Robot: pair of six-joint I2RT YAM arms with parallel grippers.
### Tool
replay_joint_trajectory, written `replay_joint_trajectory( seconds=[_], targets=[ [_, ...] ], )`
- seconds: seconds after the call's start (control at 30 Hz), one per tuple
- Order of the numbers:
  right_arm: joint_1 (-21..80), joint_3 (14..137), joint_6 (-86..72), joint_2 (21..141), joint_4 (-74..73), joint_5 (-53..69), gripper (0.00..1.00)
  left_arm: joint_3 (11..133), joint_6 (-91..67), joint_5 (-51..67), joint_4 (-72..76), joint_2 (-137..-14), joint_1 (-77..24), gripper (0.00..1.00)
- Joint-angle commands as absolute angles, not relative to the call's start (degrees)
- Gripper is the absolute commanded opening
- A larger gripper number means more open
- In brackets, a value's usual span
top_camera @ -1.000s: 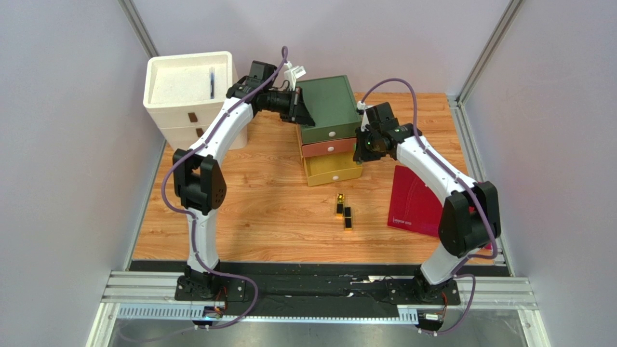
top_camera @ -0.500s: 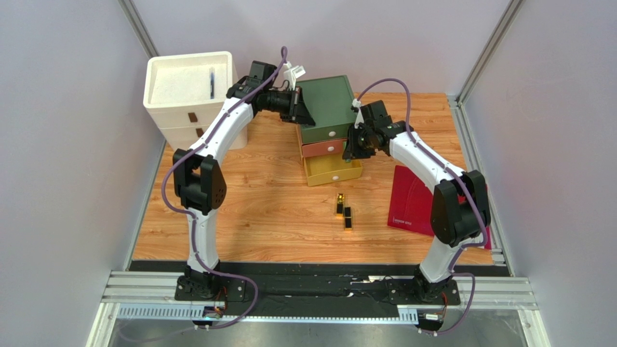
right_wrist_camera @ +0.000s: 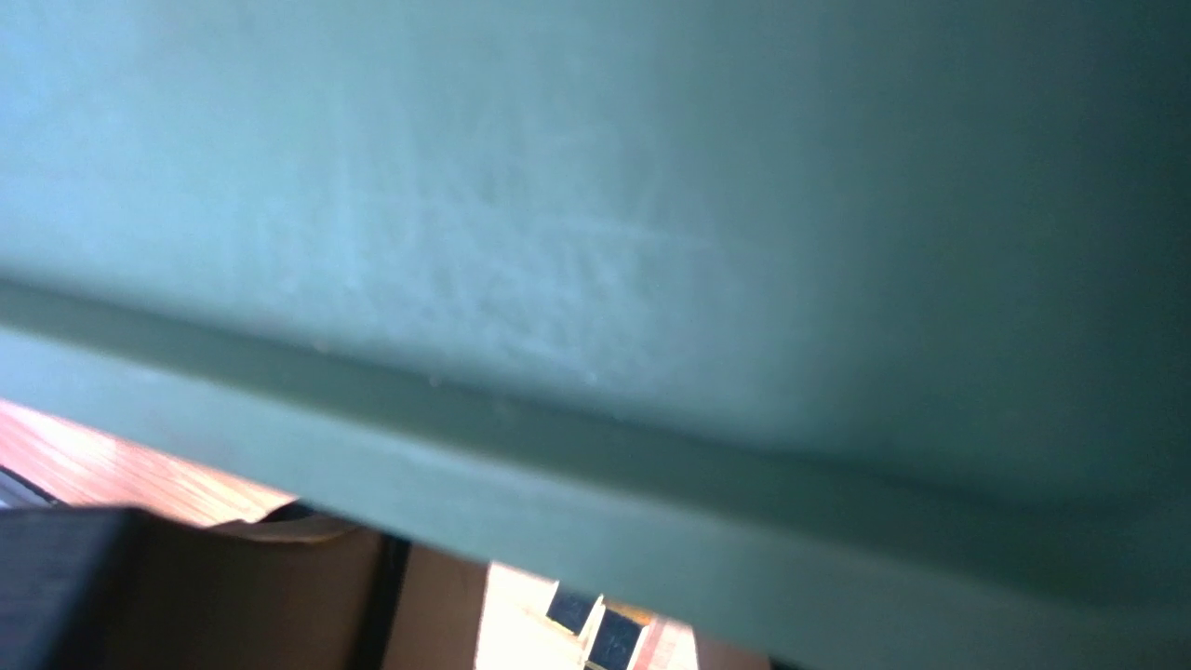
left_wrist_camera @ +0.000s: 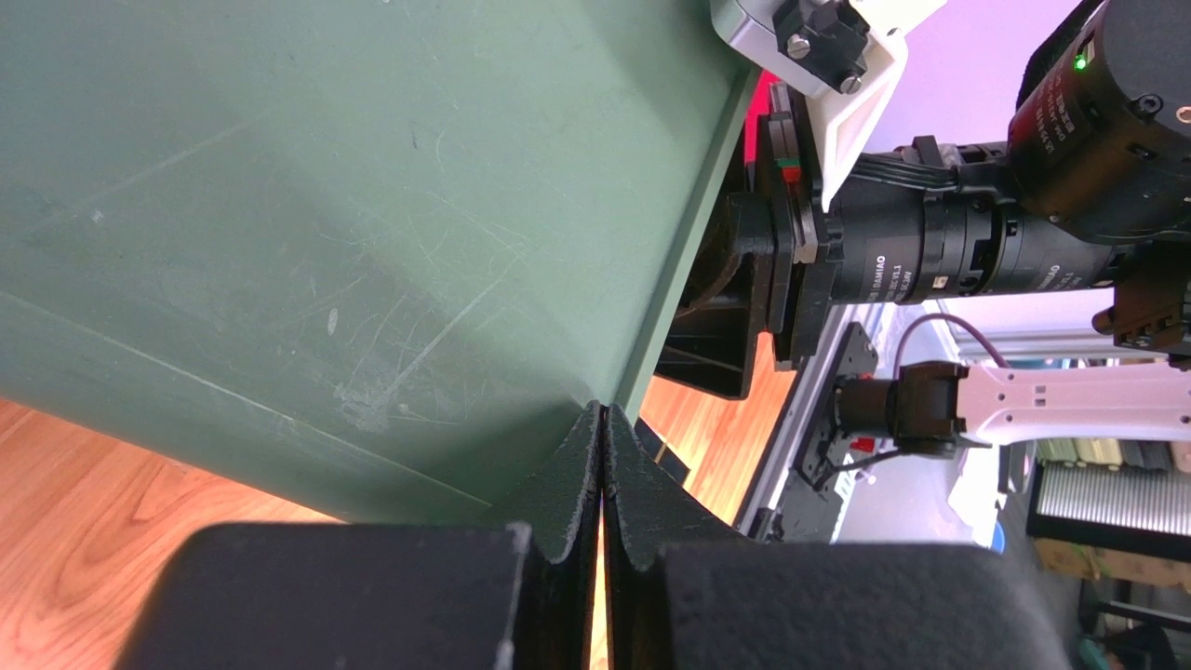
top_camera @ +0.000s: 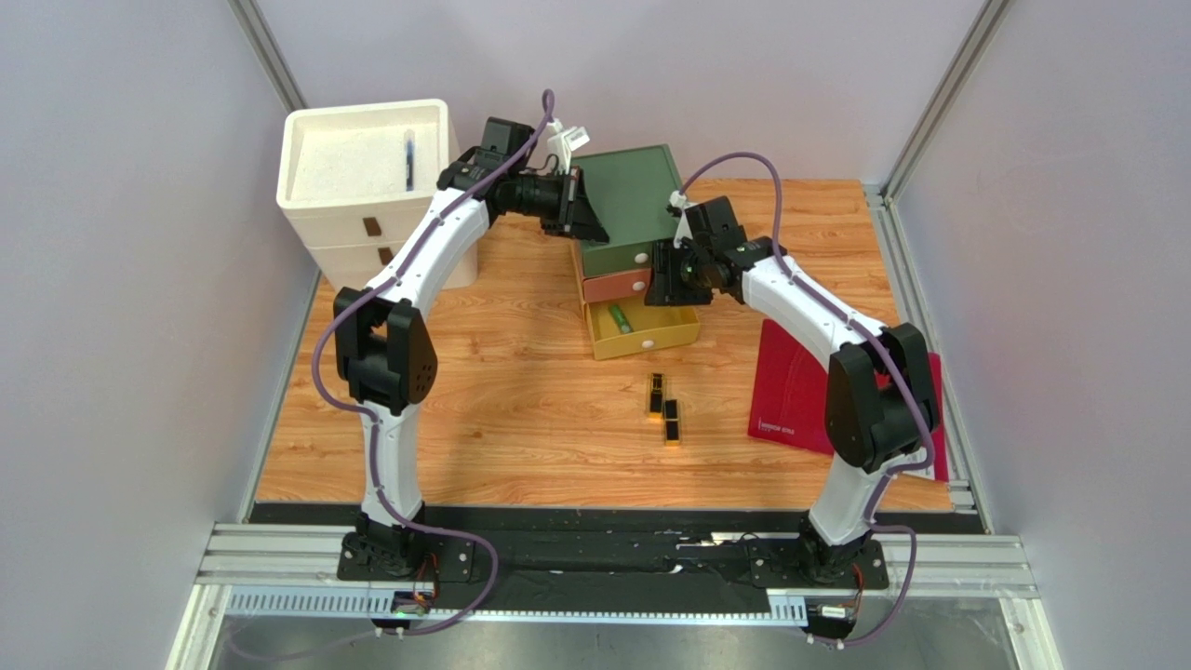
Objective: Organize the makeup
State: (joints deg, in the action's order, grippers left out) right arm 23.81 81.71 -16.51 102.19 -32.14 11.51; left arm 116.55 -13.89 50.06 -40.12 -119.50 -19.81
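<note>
Since the earlier frame the right arm has swung inward over the drawer chest [top_camera: 636, 196], and a bright green stick [top_camera: 625, 320] now lies in the open yellow drawer [top_camera: 657, 339], where none showed before. The left arm has not moved.

Left to right: a white bin [top_camera: 366, 168] stands at the far left corner of the table [top_camera: 489, 405]. The left pincer [left_wrist_camera: 603, 419], its fingers pressed together and holding nothing, bears against the chest's front left corner, probably to keep the chest from sliding while drawers are worked. The right pincer [top_camera: 663, 284] hangs just above the yellow drawer's right end. Its fingers are partly spread.

Two black-and-gold cases [top_camera: 671, 420] lie unsorted on the bare table in front of the chest, touching or nearly so, and are likely the next items to go in. A dark red folder [top_camera: 797, 391] lies flat further right.
</note>
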Motion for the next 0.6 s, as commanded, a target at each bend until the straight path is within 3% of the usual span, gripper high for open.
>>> replay_joint_trajectory(
  seconds=[0.0, 0.23, 0.57],
  targets=[
    [24.3, 79.9, -13.6, 98.7, -31.1, 11.6, 0.49, 114.7, -13.3, 46.4, -45.1, -122.7, -20.3, 0.0],
    [28.8, 75.5, -5.5, 93.3, -43.6, 9.6, 0.47, 114.7, -12.7, 46.8, -45.4, -123.3, -20.3, 0.0],
    [45.2, 70.8, -3.6, 93.9, -54.7, 0.8, 0.47, 115.2, -10.6, 47.5, -47.6, -123.6, -20.3, 0.0]
  ],
)
